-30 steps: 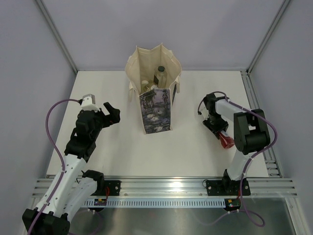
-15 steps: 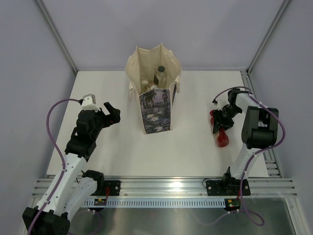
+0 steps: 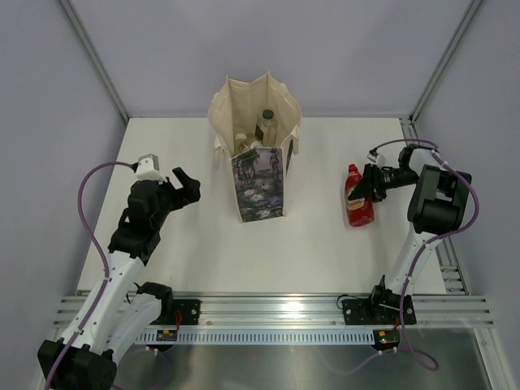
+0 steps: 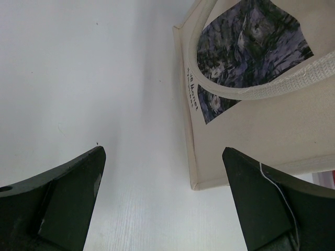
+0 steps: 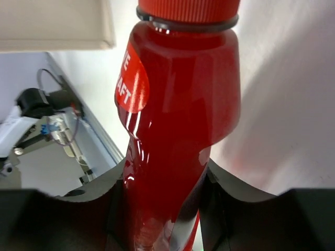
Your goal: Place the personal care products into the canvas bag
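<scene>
Red bottle (image 3: pixel 358 199) shifted farther from arm bases and toward bag (image 3: pixel 260 183) since earlier frame; cap now points to far edge. Bottle right of bag, well apart.

Right gripper (image 3: pixel 372 185) clamped on bottle body. Left gripper (image 3: pixel 185 188) spread, holding nothing.

Risks:
- Glossy bottle slips or pivots in pinch.
- Bottle snags soft rim, tips bag.
- Bottles inside (image 3: pixel 266 120) block drop.

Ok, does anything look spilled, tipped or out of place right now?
Nothing stands out. The canvas bag stands upright, the red bottle is capped and clamped in the right gripper, and no spill shows on the table.
</scene>
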Controlling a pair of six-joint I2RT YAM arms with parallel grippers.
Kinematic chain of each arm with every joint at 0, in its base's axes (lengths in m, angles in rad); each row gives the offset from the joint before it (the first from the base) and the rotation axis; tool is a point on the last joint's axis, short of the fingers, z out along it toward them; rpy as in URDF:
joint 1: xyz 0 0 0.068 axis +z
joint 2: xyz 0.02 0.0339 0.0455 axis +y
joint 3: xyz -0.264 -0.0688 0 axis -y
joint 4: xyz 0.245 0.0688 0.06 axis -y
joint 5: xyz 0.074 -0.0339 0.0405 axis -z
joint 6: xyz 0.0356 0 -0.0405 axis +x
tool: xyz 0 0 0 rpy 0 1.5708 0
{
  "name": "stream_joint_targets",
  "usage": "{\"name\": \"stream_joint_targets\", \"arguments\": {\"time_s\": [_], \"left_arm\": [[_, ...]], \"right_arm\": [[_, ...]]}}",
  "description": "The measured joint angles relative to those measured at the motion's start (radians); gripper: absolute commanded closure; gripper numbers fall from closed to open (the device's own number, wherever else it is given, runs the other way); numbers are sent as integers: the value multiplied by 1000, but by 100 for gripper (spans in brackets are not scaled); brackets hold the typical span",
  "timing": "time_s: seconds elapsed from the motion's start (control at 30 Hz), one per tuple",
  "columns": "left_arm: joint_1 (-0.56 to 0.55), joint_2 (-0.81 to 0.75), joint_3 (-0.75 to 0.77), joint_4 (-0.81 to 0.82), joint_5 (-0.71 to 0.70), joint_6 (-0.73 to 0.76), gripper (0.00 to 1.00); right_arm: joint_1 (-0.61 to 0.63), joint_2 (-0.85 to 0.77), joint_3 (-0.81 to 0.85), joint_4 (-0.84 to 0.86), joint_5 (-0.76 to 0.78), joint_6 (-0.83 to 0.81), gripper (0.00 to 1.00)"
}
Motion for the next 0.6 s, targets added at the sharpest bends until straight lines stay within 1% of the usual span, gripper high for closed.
{"name": "stream_joint_targets", "arguments": {"time_s": [0.13,0.23,0.33,0.5,0.6], "left_arm": [[0,9,12,0,0,-1,1],[0,17,22,-1,0,-1,1],[1,30,32,1,1,-2,1],[2,52,37,9,2,-4,1],[2,65,42,9,6,-4,1]], "right_arm": [[-1,0,86,-10,-131,15,100],[-1,-11,158,22,-202,92,100],[2,-45,230,116,-227,244,100],[24,-125,356,367,-226,560,100],[83,-130,511,475,-211,704,100]]}}
